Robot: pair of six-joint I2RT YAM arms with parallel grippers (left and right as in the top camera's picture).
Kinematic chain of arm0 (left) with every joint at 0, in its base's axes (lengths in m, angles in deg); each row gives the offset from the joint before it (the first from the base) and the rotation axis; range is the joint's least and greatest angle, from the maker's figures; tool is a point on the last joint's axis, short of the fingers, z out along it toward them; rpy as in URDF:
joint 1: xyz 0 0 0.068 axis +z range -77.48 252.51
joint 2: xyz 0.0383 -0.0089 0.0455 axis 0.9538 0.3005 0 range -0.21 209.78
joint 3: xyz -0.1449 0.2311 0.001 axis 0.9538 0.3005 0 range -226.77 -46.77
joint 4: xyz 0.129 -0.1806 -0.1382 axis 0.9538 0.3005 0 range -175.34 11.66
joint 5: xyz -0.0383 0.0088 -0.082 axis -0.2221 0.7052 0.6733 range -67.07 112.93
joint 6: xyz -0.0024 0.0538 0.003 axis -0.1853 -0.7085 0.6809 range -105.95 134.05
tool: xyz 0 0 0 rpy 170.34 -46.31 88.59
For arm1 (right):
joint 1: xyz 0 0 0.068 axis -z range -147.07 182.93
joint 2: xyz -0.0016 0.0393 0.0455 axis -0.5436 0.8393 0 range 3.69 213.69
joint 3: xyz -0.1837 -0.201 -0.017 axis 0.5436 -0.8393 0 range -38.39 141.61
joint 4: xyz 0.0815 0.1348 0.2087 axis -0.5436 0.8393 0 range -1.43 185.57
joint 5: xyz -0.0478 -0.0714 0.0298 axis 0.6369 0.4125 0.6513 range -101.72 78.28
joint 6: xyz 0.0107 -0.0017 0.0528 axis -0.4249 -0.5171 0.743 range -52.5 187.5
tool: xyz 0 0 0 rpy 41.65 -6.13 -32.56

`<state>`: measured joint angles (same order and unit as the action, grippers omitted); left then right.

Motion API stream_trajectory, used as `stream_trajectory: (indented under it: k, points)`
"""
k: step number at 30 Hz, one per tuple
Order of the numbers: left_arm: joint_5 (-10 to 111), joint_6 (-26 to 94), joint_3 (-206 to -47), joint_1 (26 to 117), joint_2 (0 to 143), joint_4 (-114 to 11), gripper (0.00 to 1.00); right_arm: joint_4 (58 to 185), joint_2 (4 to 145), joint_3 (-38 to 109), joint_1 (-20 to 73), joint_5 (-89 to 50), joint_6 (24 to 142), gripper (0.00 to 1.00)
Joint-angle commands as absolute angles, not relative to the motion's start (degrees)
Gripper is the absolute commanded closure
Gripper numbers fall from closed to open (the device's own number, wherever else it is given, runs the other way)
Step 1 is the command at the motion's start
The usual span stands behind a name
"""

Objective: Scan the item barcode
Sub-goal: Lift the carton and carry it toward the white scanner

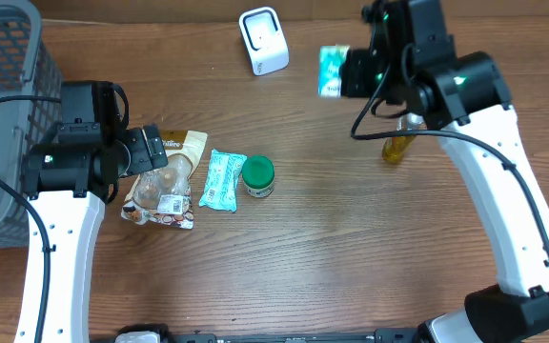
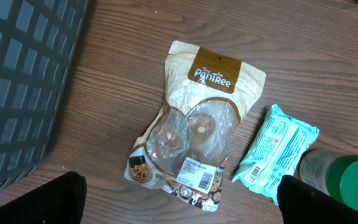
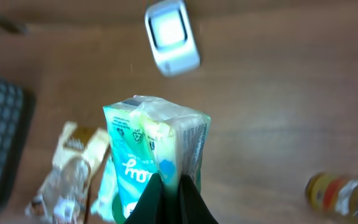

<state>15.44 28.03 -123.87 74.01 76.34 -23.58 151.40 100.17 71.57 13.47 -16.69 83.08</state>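
Your left gripper (image 1: pixel 151 152) points downward (wrist bent over), jaws spread wide. Your right arm (image 1: pixel 503 162) stretches forward and up, the right gripper (image 3: pixel 166 196) pinched tight on a teal packet (image 3: pixel 154 149).

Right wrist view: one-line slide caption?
Right gripper shut on a teal packet, white scanner beyond it on the wooden table.

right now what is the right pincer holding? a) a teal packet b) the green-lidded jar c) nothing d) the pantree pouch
a: the right pincer is shut on the teal packet, while the pouch and the green-lidded jar lie on the table.
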Motion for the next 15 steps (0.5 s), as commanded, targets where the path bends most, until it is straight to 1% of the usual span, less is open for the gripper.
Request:
stream_trajectory:
  k: [1,6,8,12,15]
  points:
    - [15.49,28.64,-124.66,73.88,76.6,-23.67,0.0,148.8,98.91,77.16,11.54,-9.45,83.51,0.96]
    - [15.46,28.64,-124.66,73.88,76.6,-23.67,0.0,139.92,100.39,77.51,9.09,-0.47,78.14,0.96]
    - [15.49,28.64,-124.66,73.88,76.6,-23.67,0.0,136.47,102.4,77.51,8.77,-0.19,75.27,0.96]
    - [15.46,28.64,-124.66,73.88,76.6,-23.67,0.0,128.62,108.89,77.47,8.77,-1.06,73.94,0.96]
    - [15.49,28.64,-124.66,73.88,76.6,-23.67,0.0,124.08,114.53,77.47,8.77,-4.34,68.32,0.96]
